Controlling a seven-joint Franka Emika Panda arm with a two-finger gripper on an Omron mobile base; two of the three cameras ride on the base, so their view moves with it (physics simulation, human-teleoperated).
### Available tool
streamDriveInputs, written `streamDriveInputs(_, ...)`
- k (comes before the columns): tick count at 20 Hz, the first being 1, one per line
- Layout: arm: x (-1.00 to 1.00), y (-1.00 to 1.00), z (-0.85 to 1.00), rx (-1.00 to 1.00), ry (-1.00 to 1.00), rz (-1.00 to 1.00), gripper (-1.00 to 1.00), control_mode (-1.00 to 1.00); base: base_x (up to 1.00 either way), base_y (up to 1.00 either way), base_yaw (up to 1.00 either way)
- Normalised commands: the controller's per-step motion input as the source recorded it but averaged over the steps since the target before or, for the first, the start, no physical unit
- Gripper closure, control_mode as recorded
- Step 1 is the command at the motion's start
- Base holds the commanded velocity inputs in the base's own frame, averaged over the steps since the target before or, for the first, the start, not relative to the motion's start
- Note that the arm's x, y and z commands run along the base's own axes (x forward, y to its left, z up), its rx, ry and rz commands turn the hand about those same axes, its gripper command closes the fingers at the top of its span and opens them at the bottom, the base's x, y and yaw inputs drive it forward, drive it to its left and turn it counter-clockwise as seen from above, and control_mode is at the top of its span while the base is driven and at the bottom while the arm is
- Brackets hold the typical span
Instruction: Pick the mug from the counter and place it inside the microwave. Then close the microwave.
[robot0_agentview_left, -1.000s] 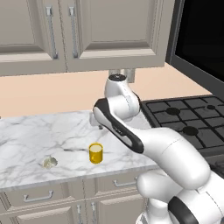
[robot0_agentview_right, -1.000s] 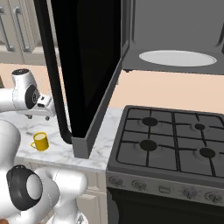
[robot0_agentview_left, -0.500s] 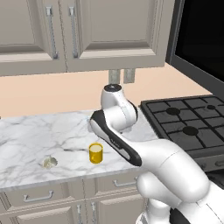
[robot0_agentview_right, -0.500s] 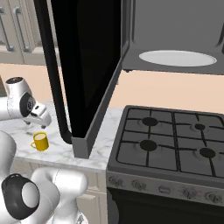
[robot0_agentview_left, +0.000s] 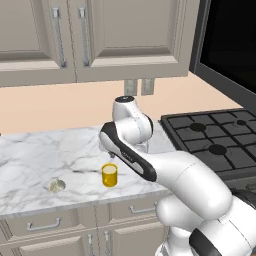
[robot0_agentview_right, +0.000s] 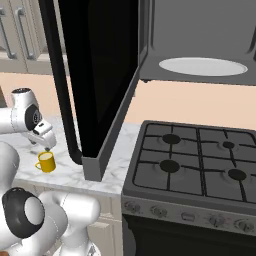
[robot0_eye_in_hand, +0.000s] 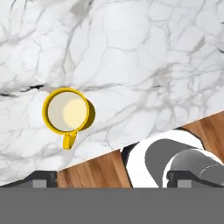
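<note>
**Status: reach phase, nothing grabbed yet**

Mug sits upright on the counter, near the front edge, empty, not touched by anything. Claw hangs just above it, pointing down, fingers spread wide with nothing between them. In the hand view the two finger tips stand far apart at the bottom edge and the mug is ahead of the left one, off-centre, not between them.

Done so far: none of the task's steps, going by how things lie. Left, as I judge it: centre over the mug, descend, clamp, lift, carry it to the microwave, set it on the white turntable, back out, swing the door shut.

View differences:
- Left base view: shows a small pale lumpy thing on the counter, near the mug on the side away from the stove. The arm hides the claw tips there, so the gap to the mug is hard to read.
- Right base view: shows the microwave cavity with the turntable, and the door standing wide open, hanging out over the counter edge between mug and stove. Mug handle is visible here.
- Hand view: straight down into the mug; handle points toward the counter's front edge and the wood floor beyond. Best view for alignment.
</note>
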Motion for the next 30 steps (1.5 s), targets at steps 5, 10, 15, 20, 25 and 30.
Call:
streamDriveInputs(5,0.00,0.00,-0.32,0.08,0.09,-0.13,-1.00,-1.00,0.00,0.00,0.00)
streamDriveInputs(10,0.00,0.08,-0.52,0.01,-0.02,-0.03,-1.00,-1.00,0.00,0.00,0.00)
streamDriveInputs(15,0.00,0.20,-0.32,0.00,-0.12,0.00,-1.00,-1.00,0.00,0.00,0.00)
streamDriveInputs(20,0.00,0.29,-0.06,0.00,-0.04,0.03,-1.00,-1.00,0.00,0.00,0.00)
streamDriveInputs(25,0.00,0.30,0.00,0.00,0.00,0.03,-1.00,-1.00,0.00,0.00,0.00)
streamDriveInputs(30,0.04,0.24,-0.04,0.00,0.00,0.01,-1.00,-1.00,0.00,0.00,0.00)
